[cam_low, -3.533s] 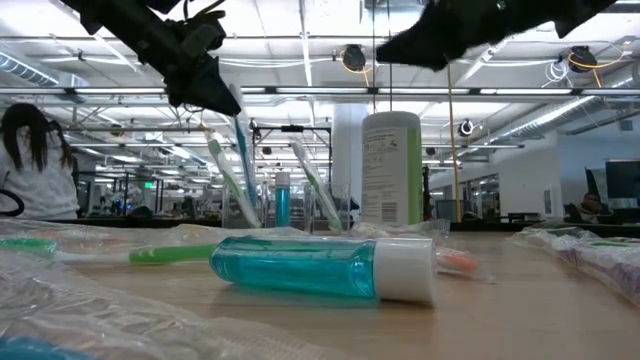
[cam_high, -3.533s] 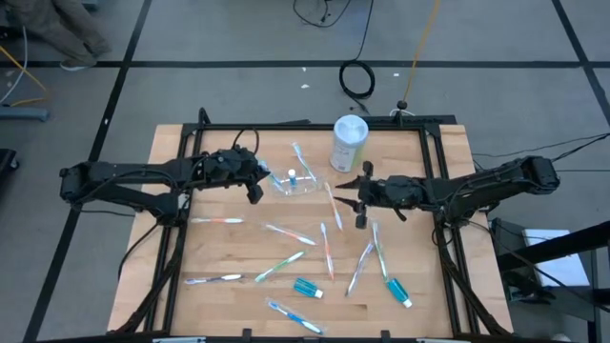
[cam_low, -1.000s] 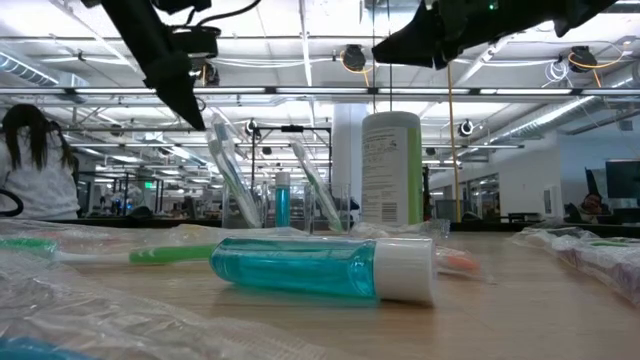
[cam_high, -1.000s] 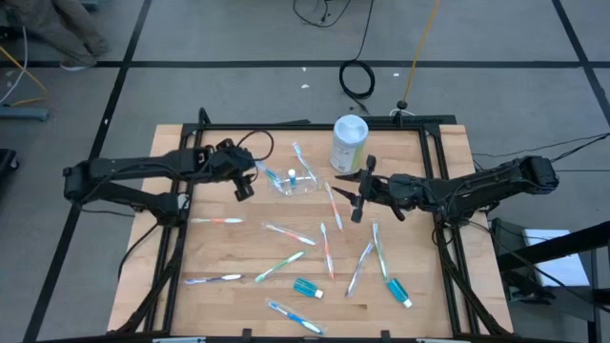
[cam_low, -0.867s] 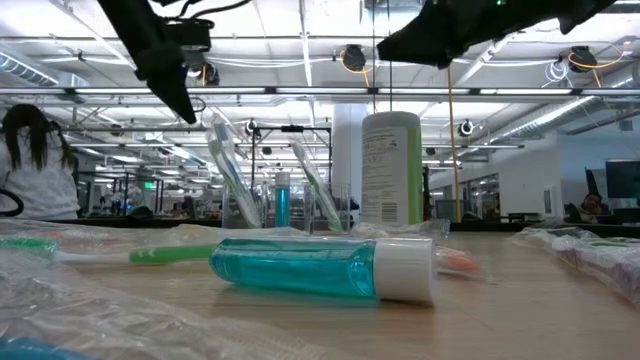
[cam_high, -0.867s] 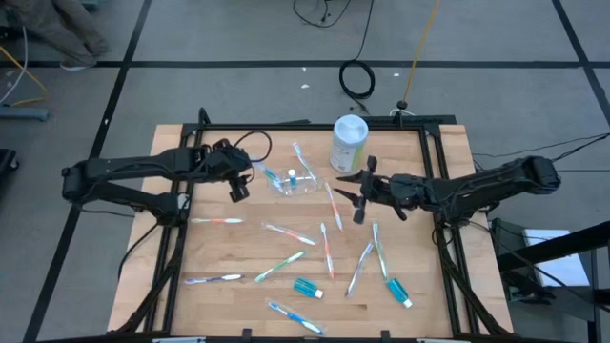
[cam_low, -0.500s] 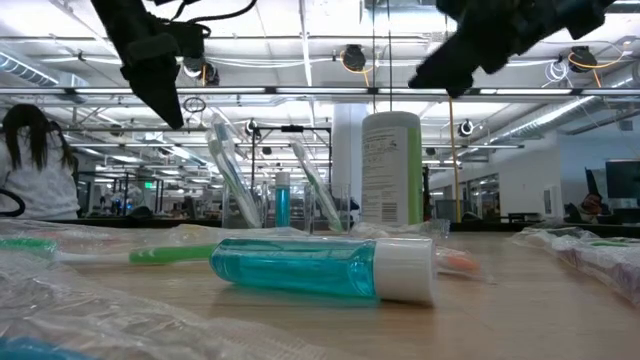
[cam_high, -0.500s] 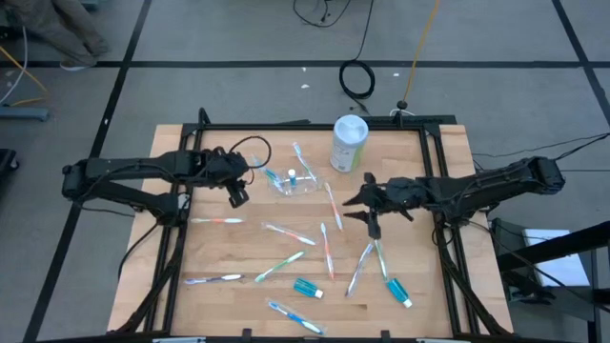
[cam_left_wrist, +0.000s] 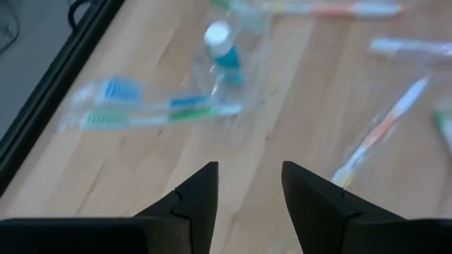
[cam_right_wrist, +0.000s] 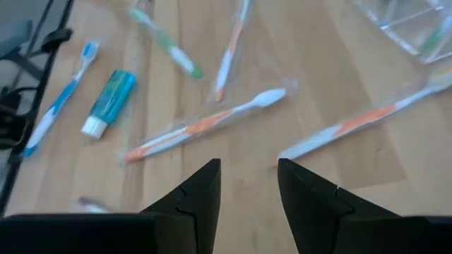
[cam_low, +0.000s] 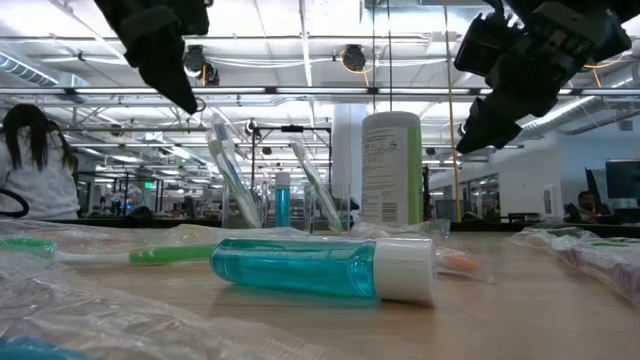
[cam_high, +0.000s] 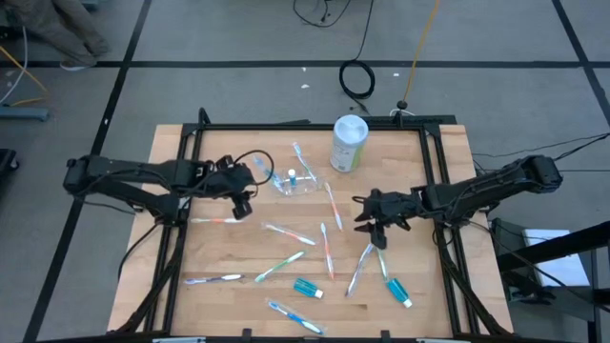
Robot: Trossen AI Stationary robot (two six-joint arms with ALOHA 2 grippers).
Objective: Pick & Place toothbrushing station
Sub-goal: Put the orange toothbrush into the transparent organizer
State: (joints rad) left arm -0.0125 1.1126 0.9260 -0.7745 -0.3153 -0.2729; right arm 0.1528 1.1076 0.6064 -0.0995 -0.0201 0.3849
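Now the left end effector has drawn back from the cup ahead of it, released and empty, while the right end effector, also released, has dropped over loose toothbrushes on the surface, suggesting another pick

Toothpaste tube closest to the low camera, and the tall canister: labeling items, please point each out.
Toothpaste tube [cam_low: 300,268], low view, on its clear blue body.
Canister [cam_high: 349,145], high view, on its side wall.

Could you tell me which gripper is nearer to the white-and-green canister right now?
Right. The right gripper hovers open just toward the table's front from the canister, slightly to its right; the left gripper, also open, hangs farther off, beyond the clear cup.
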